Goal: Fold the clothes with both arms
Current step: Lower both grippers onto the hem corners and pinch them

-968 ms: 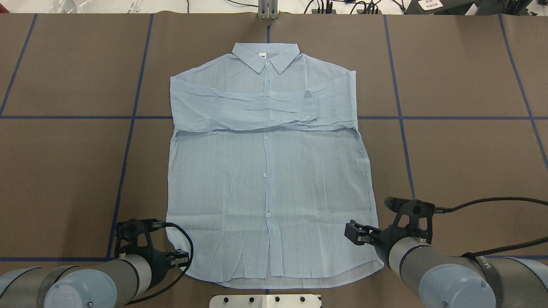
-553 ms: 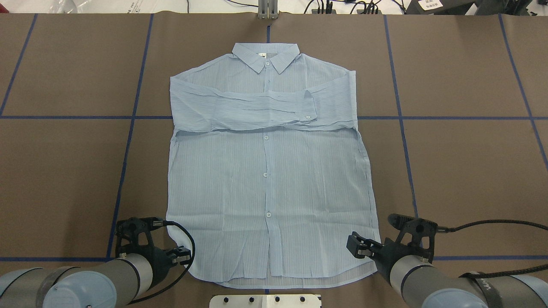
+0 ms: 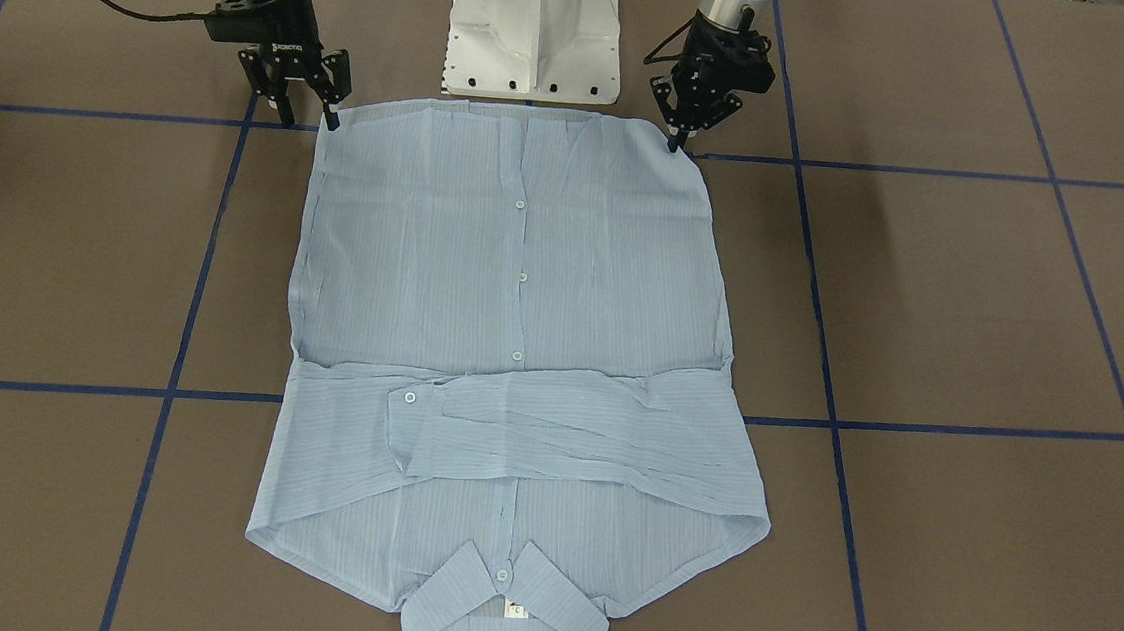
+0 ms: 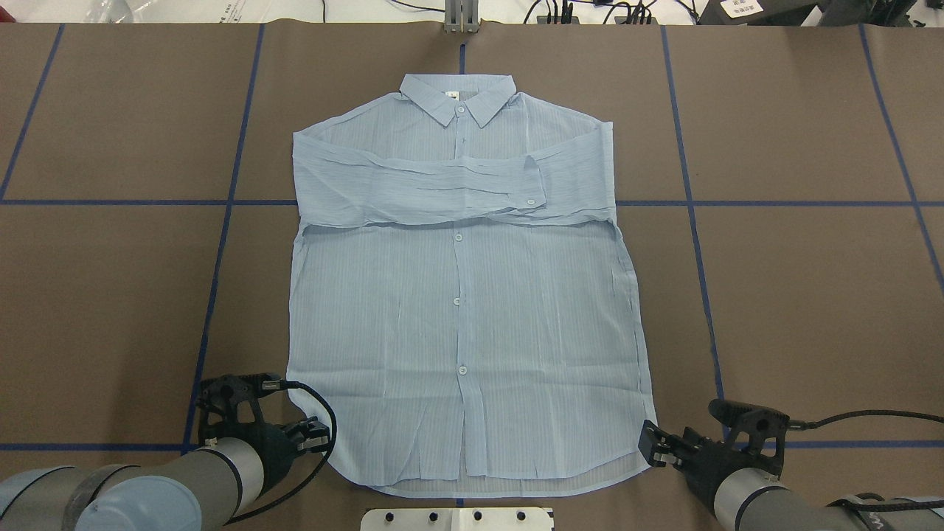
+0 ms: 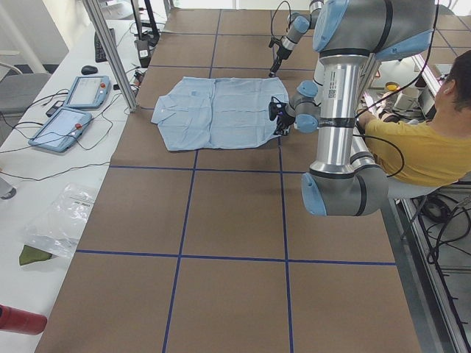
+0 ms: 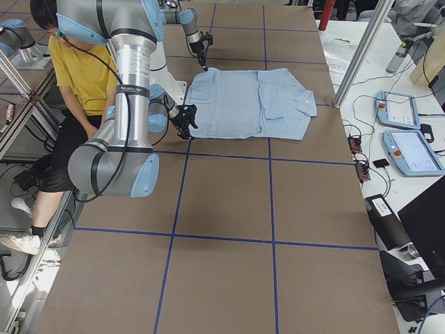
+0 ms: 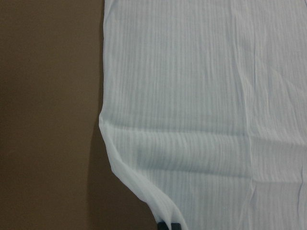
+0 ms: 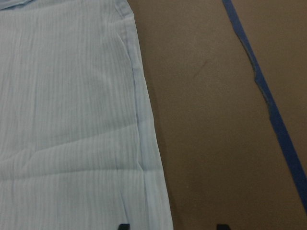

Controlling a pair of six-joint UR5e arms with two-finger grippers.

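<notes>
1. Hovering at one near hem corner, right gripper (image 3: 307, 115): fingers wide, straddling the side edge of the shirt (image 4: 457, 310), nothing held.
2. At the other near hem corner, left gripper (image 3: 674, 142): fingers narrow, seemingly pinched on the cloth.
3. Step, as judged: taking both hem corners for a bottom-up fold. Next calls for the right fingers closing on the hem, then an even lift toward the collar (image 4: 457, 99).
4. Shirt: flat on the table (image 4: 811, 295), buttons up, long axis running away from the robot; sleeves (image 4: 420, 184) crossed over the chest; collar farthest.
</notes>
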